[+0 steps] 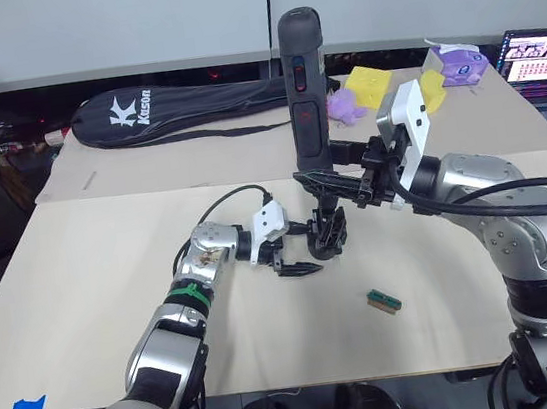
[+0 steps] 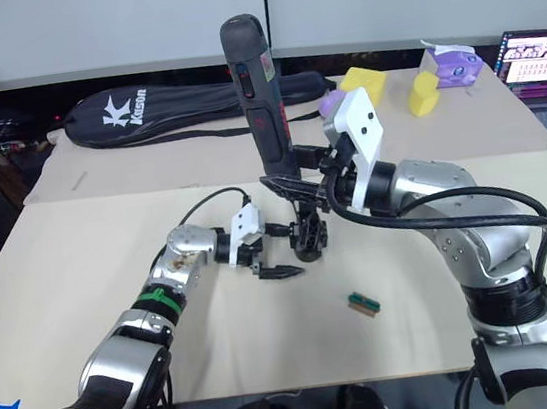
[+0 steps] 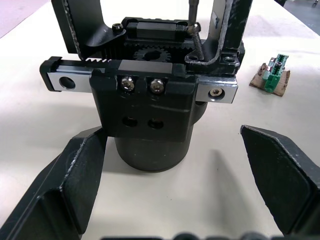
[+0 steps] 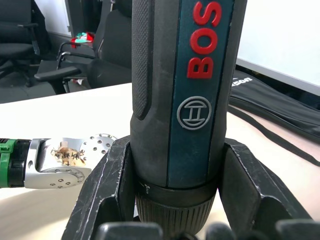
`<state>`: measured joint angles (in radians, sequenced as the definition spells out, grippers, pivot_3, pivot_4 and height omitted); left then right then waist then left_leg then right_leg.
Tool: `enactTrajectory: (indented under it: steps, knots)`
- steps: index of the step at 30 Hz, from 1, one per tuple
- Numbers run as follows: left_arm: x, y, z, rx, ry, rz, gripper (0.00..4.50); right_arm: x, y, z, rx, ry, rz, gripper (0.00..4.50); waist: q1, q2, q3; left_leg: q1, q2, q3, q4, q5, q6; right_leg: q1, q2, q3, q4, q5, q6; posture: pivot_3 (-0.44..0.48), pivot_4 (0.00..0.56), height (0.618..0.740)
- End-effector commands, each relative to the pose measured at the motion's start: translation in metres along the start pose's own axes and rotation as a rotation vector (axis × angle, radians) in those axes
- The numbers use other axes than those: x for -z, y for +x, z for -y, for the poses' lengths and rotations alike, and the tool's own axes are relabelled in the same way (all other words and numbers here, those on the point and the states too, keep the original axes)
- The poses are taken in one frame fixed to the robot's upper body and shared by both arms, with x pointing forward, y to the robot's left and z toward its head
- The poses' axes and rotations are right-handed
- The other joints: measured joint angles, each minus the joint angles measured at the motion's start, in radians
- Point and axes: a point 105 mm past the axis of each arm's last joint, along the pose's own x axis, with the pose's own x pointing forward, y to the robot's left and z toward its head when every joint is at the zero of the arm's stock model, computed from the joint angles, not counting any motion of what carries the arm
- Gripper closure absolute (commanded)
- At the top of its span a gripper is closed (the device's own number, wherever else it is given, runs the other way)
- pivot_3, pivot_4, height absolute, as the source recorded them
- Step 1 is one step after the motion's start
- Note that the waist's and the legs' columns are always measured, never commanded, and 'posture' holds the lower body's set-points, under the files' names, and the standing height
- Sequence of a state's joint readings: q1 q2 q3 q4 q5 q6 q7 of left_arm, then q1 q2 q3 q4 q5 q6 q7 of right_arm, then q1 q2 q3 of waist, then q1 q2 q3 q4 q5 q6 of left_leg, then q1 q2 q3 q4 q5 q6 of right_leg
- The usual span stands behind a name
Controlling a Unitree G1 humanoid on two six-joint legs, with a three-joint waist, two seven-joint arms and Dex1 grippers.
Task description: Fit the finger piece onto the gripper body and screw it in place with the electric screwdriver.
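The gripper body (image 1: 326, 234), a black blocky assembly on a round base, stands mid-table. My left gripper (image 1: 303, 249) is open, its fingers (image 3: 65, 185) spread to either side of the body's base (image 3: 150, 150) without touching it. The electric screwdriver (image 1: 303, 80) is upright above the body, with my right gripper (image 1: 335, 171) shut on its lower barrel (image 4: 185, 75). Its thin bit (image 3: 192, 12) comes down onto the body's top. Beside the bit a black upright piece (image 3: 232, 30), apparently the finger piece, rises from the body; its tip is out of frame.
A small green block (image 1: 385, 300) lies on the table (image 1: 110, 266) right of the body. A long black racket bag (image 1: 180, 106) lies along the back. Yellow blocks (image 1: 371, 84), a purple toy (image 1: 344, 104) and a laptop (image 1: 536, 54) sit at the back right.
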<state>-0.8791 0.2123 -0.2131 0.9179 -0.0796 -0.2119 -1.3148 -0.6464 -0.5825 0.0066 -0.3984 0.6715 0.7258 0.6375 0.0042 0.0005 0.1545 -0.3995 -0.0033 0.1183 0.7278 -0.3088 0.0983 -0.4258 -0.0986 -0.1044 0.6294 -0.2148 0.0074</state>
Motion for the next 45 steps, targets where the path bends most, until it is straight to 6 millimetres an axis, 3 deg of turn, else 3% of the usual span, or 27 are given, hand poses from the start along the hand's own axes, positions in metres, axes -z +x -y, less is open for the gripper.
enactTrajectory:
  steps: [1, 11, 45]
  knots:
    - [-0.010, 0.001, -0.004, -0.006, 0.038, 0.017, 0.00, -0.022, -0.007, 0.001, 0.015, -0.068, 0.090, 2.58, 0.000, 0.000, 0.000, 0.000, 0.000, 0.000, 0.000, 0.000, 0.000, 0.000, 0.000, 0.000, 0.000, 0.000, 0.000, 0.000, 0.150, 0.740]
    - [-0.009, 0.001, -0.005, -0.008, 0.040, 0.013, 0.00, -0.031, -0.008, 0.003, 0.003, -0.097, 0.095, 2.58, -0.001, 0.000, 0.000, 0.000, 0.000, 0.000, 0.000, 0.000, 0.000, 0.000, 0.000, 0.000, 0.000, 0.000, 0.000, 0.000, 0.150, 0.740]
    - [-0.009, 0.001, -0.004, -0.013, 0.045, 0.015, 0.00, -0.021, -0.005, 0.000, -0.002, -0.076, 0.082, 2.58, -0.004, 0.000, 0.000, 0.000, 0.000, 0.000, 0.000, 0.000, 0.000, 0.000, 0.000, 0.000, 0.000, 0.000, 0.000, 0.000, 0.150, 0.740]
